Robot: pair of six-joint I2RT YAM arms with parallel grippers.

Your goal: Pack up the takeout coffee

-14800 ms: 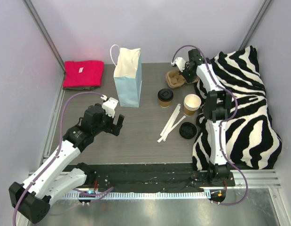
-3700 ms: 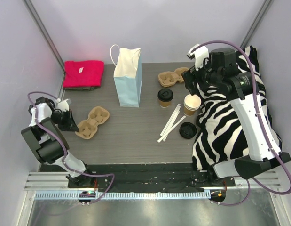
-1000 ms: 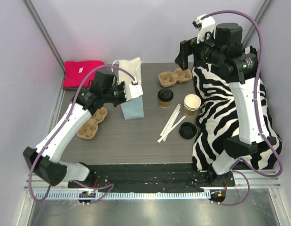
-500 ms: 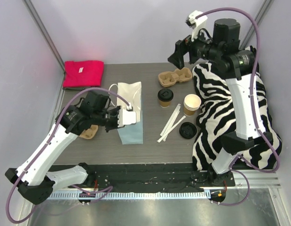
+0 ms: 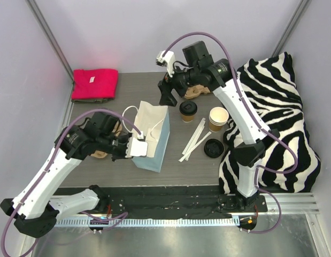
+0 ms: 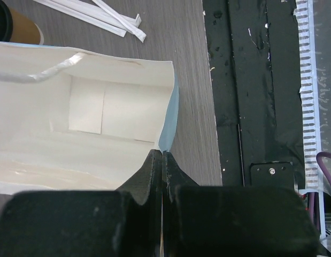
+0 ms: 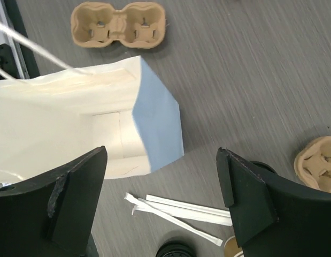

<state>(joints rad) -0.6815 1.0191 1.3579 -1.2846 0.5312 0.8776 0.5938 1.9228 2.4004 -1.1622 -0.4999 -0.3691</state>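
A dark grey wood-grain table [image 5: 192, 171] is enclosed on three sides by plain pale lilac walls: a back wall [image 5: 112, 27], a left wall [image 5: 21, 80] and a right wall [image 5: 320, 80]. A slanted metal post is set in the back left corner [image 5: 50, 40] and another in the back right corner [image 5: 291, 24]. The near edge of the table is covered by a black mat [image 5: 170, 195], which is bordered by a ribbed aluminium rail [image 5: 176, 220] and a brushed metal sheet [image 5: 170, 241]. A zebra-striped cushion [image 5: 283, 123] is propped against the right wall. The scene is lit softly and evenly.
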